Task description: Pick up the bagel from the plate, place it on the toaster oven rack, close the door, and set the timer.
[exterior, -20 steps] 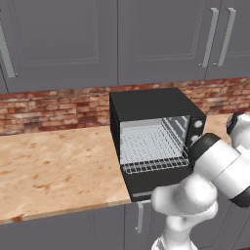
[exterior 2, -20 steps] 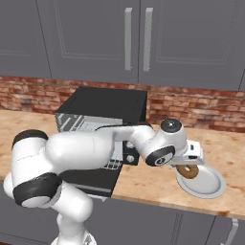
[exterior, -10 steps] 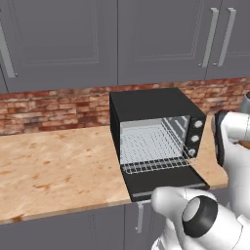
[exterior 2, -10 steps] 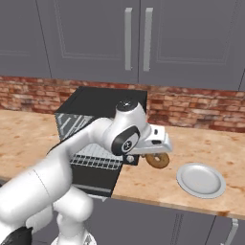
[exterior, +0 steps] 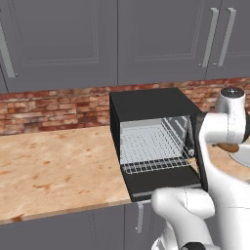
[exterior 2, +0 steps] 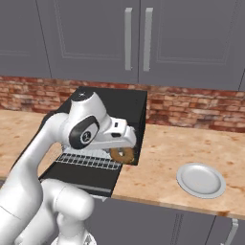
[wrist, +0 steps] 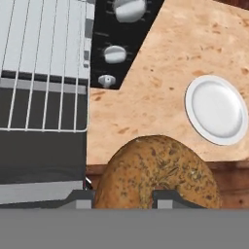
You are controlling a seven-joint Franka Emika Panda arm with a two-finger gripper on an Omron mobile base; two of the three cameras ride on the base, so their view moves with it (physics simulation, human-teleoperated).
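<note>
My gripper (exterior 2: 125, 149) is shut on the bagel (exterior 2: 122, 155), a brown seeded ring, and holds it in the air by the toaster oven's front right corner. In the hand view the bagel (wrist: 155, 170) sits between the two fingertips (wrist: 170, 197), above the counter beside the open door (wrist: 41, 165). The silver wire rack (exterior: 151, 146) sticks partly out of the cavity with nothing on it, and the black door (exterior: 163, 183) is folded down flat. The pale round plate (exterior 2: 201, 179) rests on the counter to the right, bare. The hand view also shows the rack (wrist: 44, 73) and the plate (wrist: 216, 109).
The black toaster oven (exterior 2: 112, 107) stands against the brick backsplash, with its silver knobs (wrist: 115, 53) on the right-hand panel. Wooden counter (exterior: 53, 166) stretches to the oven's left. Grey cabinets hang above.
The gripper has carried the bagel up off the plate and leftward, from over the plate to the oven's front right corner. The plate is left bare.
</note>
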